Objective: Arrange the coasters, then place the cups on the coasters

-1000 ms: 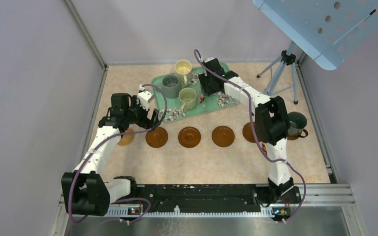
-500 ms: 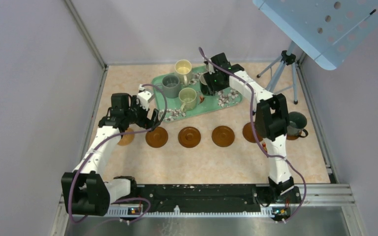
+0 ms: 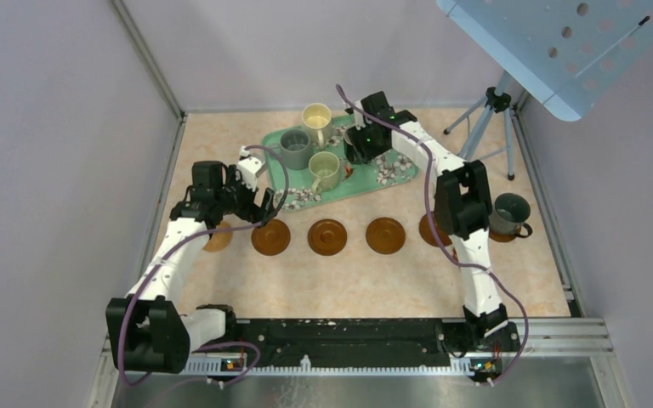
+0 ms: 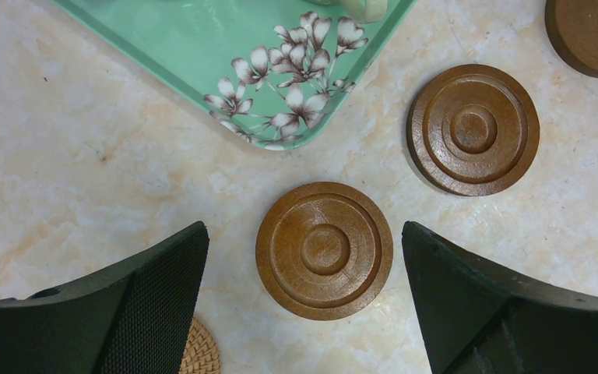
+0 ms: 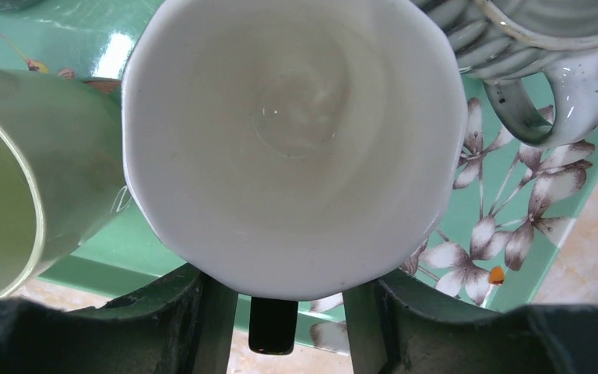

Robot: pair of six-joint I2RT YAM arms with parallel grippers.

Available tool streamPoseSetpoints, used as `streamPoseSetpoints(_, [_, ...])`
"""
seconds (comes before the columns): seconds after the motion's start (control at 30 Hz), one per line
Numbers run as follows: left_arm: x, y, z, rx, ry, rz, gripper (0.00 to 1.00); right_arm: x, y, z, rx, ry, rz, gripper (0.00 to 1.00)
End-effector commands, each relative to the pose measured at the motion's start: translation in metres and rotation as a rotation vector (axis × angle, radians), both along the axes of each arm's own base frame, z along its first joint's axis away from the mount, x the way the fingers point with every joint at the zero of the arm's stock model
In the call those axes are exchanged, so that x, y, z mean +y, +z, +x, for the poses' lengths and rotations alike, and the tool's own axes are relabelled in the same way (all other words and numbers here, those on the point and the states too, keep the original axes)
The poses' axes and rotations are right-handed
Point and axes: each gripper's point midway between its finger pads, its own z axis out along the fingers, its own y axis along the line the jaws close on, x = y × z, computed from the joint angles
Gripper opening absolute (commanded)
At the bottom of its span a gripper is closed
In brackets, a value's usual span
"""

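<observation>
**Bench (image 3: 366, 280).** Six coasters (image 3: 327, 237) lie in one row across the middle, parallel to the near edge and apart from one another. The tan coaster (image 3: 214, 241) is at the left end, partly under the left arm. The fifth is partly hidden by the right arm. The sixth, nearest the right edge, carries the dark cup (image 3: 509, 212), which stands upright.

**Tray (image 3: 391, 174).** It sits toward the far edge, skewed to it.
- The yellow cup (image 3: 315, 116) stands near the middle of the tray's far edge.
- The grey cup (image 3: 296, 146) and the green cup (image 3: 325, 170) stand in the left half. All three are upright.
- The right wrist view shows the black cup (image 5: 296, 148), white inside, upright on the tray.
- The green cup is close on one side of the black cup and the ribbed cup (image 5: 514, 31) just beside it on the other.

**Right gripper (image 3: 360, 146).** It is directly over the black cup. The jaws are parted and stand one to each side of the cup's handle (image 5: 272, 327). A gap shows on both sides, so nothing is grasped.

**Left gripper (image 4: 304, 234).** It is released, with the jaws wide. It hovers above the second coaster from the left, which shows whole between the fingers (image 4: 124, 312). It holds nothing. The tray's near corner lies just beyond that coaster.
</observation>
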Motion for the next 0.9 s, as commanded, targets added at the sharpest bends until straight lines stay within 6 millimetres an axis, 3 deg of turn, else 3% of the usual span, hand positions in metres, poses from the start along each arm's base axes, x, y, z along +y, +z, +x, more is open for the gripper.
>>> streamPoseSetpoints(0.0, [-0.001,0.012,0.003,-0.048,0.005,-0.015,0.99,0.001,0.019,0.013,-0.056,0.007,0.018,0.47])
streamPoseSetpoints(0.13, [-0.001,0.011,0.003,-0.047,0.006,-0.014,0.99,0.000,0.021,0.017,-0.069,0.006,0.024,0.38])
streamPoseSetpoints(0.33, [-0.001,0.013,0.003,-0.049,0.008,-0.014,0.99,0.000,0.024,0.018,-0.079,0.032,0.026,0.13])
streamPoseSetpoints(0.4, [-0.001,0.014,0.003,-0.055,0.008,-0.014,0.99,0.001,0.031,0.015,-0.082,0.054,0.040,0.00])
streamPoseSetpoints(0.87, [-0.002,0.012,0.002,-0.041,0.006,-0.022,0.99,-0.003,0.116,-0.017,-0.256,0.196,0.140,0.00])
